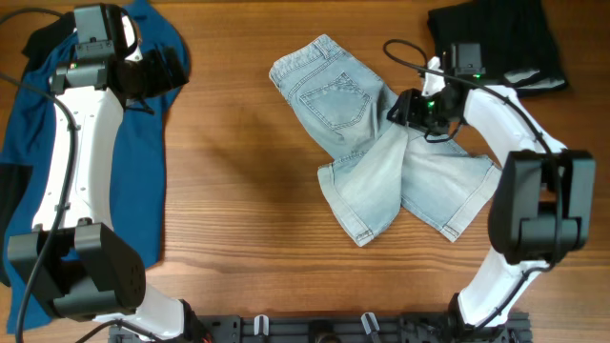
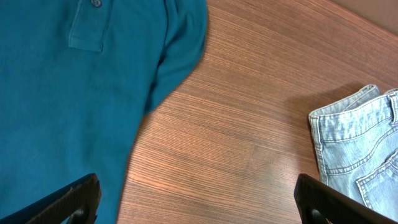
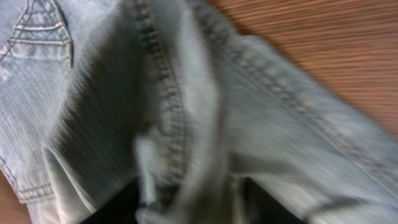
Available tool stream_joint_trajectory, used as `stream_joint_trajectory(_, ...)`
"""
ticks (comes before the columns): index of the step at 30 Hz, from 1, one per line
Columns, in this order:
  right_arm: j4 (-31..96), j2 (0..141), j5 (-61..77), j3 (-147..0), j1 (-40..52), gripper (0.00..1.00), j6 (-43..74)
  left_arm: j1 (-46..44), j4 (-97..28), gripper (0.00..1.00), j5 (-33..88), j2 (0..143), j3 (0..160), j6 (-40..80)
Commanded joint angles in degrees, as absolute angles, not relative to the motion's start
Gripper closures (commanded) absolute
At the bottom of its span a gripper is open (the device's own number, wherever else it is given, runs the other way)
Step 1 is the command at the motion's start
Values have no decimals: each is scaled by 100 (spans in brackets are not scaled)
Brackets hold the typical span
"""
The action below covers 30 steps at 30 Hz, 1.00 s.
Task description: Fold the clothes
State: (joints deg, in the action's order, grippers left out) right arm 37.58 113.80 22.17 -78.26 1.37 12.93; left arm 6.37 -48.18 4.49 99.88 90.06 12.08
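Pale denim shorts (image 1: 372, 171) against the right fingers (image 1: 402, 110), grip unclear; left fingers (image 2: 68, 202) wide apart over the blue shirt (image 2: 62, 93).

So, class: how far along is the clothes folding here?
Done: a black garment folded at the back right. In hand: right gripper at the denim shorts, legs crossed, denim bunched at its fingers. Remaining: finishing the shorts, then the blue shirt below the open left gripper, and the other black garments.
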Motion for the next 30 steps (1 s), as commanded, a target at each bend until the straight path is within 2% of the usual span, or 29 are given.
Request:
stream_joint_trajectory(1,3468,11472,2672,-7872,464,96,1221,668,-4801,0,346,10042,9024,1066)
stream_joint_trajectory(9,4010,10545,2818,-8558,1435,96,893,1046,-4801,0,250,10042,9024,1068)
stream_joint_trajectory(19,4123,10597,2567,-8635,4495,96,917,1887,-4744,0,491,10042,9024,1072)
stream_joint_trajectory(20,4169,10597,2477,-8635,4759,87,895,1931,-4744,0,510,10042,9024,1072)
stream_joint_trajectory(21,4224,10595,2429,-8635,4998,60,843,1940,-4744,0,508,10042,9024,1070)
stream_joint_trajectory(25,4362,10595,2882,-8635,5216,49,497,1940,-4718,0,508,10042,9024,1070)
stream_joint_trajectory(27,4473,10595,2985,-8635,5216,34,283,1940,-4689,0,508,10042,9024,1070)
stream_joint_trajectory(28,4558,10586,2967,-8637,5205,20,150,1940,-4689,0,508,10042,9024,1070)
stream_joint_trajectory(30,4591,10547,2853,-8637,5168,8,191,1940,-4698,0,513,10042,9024,1070)
